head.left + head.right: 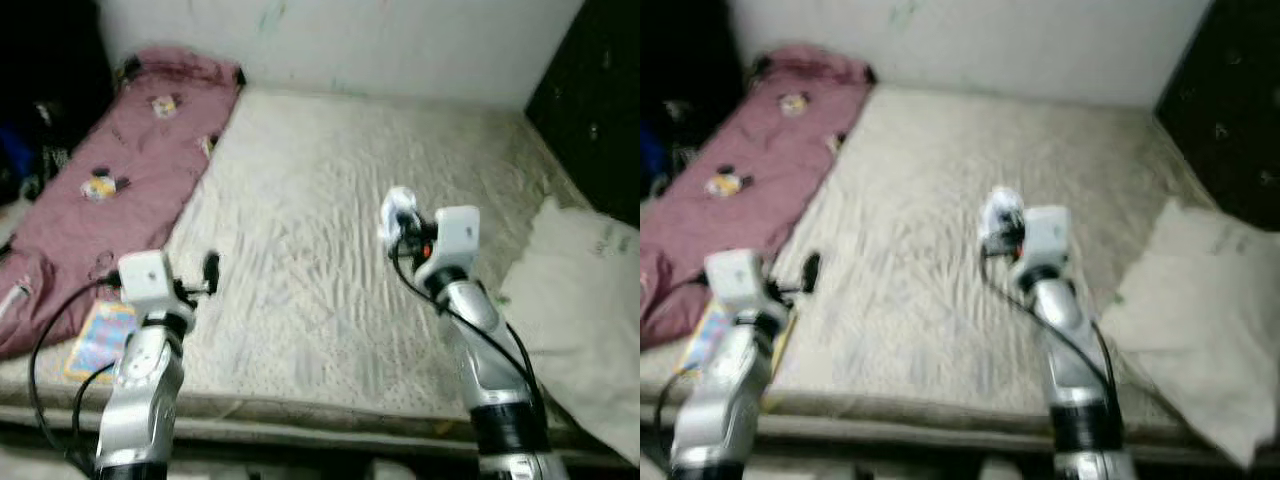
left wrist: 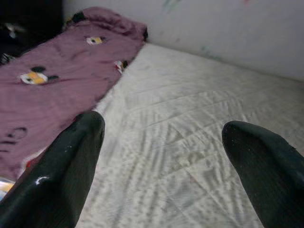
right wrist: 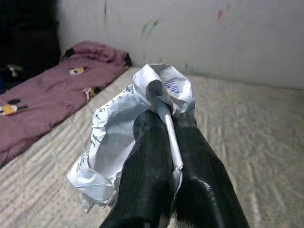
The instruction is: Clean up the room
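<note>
The right end effector (image 3: 164, 130) is clamped on a crumpled sheet of white paper (image 3: 118, 137) with blue writing, the sheet bunched around and above its two black fingers (image 3: 147, 166). It holds the paper up above the middle of the bed (image 1: 330, 200), which is covered by a pale quilted mattress cover. The left end effector (image 2: 161, 156) hovers over the near left part of the bed with its fingers (image 2: 71, 161) spread wide apart and nothing between them. A maroon blanket (image 1: 120, 180) with small cartoon prints lies along the left side of the bed, reaching the far wall. A colourful booklet (image 1: 98, 338) lies at the near left edge, just beside the blanket. A pale pillow (image 1: 585, 300) rests at the right edge.
</note>
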Controlling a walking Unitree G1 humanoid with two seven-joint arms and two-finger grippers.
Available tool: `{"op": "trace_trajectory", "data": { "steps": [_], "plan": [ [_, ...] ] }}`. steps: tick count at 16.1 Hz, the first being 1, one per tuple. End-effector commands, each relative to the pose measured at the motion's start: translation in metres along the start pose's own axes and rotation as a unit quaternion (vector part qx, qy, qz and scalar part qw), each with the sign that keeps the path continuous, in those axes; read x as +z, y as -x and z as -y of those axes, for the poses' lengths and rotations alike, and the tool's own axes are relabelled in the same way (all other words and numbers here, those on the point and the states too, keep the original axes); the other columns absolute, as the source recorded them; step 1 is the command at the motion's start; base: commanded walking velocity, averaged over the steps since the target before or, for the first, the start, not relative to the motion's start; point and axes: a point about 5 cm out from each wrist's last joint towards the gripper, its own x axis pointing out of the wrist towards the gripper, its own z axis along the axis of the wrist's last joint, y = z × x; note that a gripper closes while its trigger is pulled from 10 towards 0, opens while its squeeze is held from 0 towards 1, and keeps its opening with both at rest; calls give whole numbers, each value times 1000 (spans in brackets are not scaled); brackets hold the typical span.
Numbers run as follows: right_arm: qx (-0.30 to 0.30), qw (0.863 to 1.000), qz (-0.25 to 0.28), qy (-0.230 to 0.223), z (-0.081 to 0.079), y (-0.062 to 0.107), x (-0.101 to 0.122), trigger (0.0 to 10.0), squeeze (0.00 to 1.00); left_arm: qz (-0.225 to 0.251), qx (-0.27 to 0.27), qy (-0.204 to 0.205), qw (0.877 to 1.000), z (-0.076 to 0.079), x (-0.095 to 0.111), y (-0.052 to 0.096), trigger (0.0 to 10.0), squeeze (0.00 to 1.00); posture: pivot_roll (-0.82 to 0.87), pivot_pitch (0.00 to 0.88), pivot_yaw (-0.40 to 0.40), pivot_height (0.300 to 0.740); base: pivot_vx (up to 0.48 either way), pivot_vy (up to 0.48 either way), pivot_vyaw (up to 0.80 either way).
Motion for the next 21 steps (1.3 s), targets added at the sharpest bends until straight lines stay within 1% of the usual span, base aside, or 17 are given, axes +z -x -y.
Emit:
{"op": "trace_trajectory", "data": {
  "steps": [1, 6, 8, 10, 17, 21],
  "plan": [
    [-14, 1000, 3, 10, 7, 0, 2, 10000, 0, -1, -6, 5, 1000, 7, -1, 0, 10000, 0, -74, 0, -25, 740, 0, 480, 0],
    [10, 1000, -1, 10, 0, 0, 0, 10000, 0, -2, -4, 11, 1000, 6, 0, -1, 10000, 0, -78, 0, -26, 740, 0, 480, 0],
    [9, 1000, -5, 3, 0, -1, -1, 10000, 0, -2, -6, 12, 1000, 6, 0, -2, 10000, 0, -79, 0, -25, 740, 0, 480, -800],
    [16, 1000, 0, 4, -2, 0, 0, 10000, 0, -7, -5, 21, 1000, 7, -1, -2, 10000, 0, -82, 0, -25, 740, 0, 480, 0],
    [34, 999, -3, 4, -5, 1, -2, 10000, 0, -5, -2, 22, 1000, 7, -1, -3, 10000, 0, -85, 0, -29, 740, 0, 480, 0],
    [36, 999, 2, 20, -8, 0, 0, 10000, 0, -5, 0, 23, 1000, 7, -1, -3, 10000, 0, -85, 0, -29, 740, 0, 480, 0]
  ]
}}
